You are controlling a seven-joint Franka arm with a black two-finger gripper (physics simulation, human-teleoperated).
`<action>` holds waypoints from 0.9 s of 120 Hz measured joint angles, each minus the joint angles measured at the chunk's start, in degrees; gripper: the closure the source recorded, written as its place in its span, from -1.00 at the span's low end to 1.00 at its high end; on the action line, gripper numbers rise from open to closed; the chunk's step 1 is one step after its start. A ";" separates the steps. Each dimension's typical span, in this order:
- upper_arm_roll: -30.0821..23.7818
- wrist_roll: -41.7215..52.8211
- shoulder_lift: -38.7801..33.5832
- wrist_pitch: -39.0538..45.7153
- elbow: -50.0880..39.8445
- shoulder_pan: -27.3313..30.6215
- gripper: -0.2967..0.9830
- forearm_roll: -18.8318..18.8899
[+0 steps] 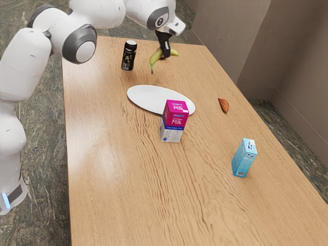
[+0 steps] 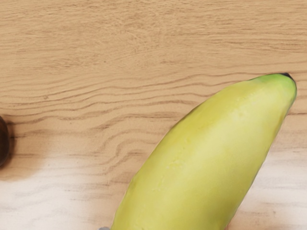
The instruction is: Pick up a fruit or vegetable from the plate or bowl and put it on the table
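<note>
My gripper (image 1: 165,53) is beyond the plate in the exterior view, shut on the middle of a yellow-green banana (image 1: 155,60). One end of the fruit points down toward the plate's side and the other sticks out to the exterior view's right. Bare wood lies behind the banana (image 2: 201,158) in the wrist view, where its green, dark-tipped end shows. How high it hangs over the table (image 1: 118,169) is hard to tell. The white oval plate (image 1: 148,98) bears no fruit on its visible part; the milk carton hides some of its near rim.
A black can (image 1: 129,55) stands near the gripper, toward the exterior view's left. The pink milk carton (image 1: 174,122) is in front of the plate. Farther right are a reddish-brown piece (image 1: 223,105) and a blue carton (image 1: 244,158). A dark round thing (image 2: 4,141) lies near the banana.
</note>
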 joint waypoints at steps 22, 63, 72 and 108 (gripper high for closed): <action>-1.92 0.06 3.38 3.51 0.13 1.62 -0.07 -1.37; -1.98 0.29 -16.50 -1.05 -9.79 -1.18 -0.47 -0.89; -1.87 -0.74 -26.08 -14.79 2.46 -5.13 -0.48 2.46; 1.81 -6.33 -27.39 -43.58 14.31 -1.62 -0.50 20.23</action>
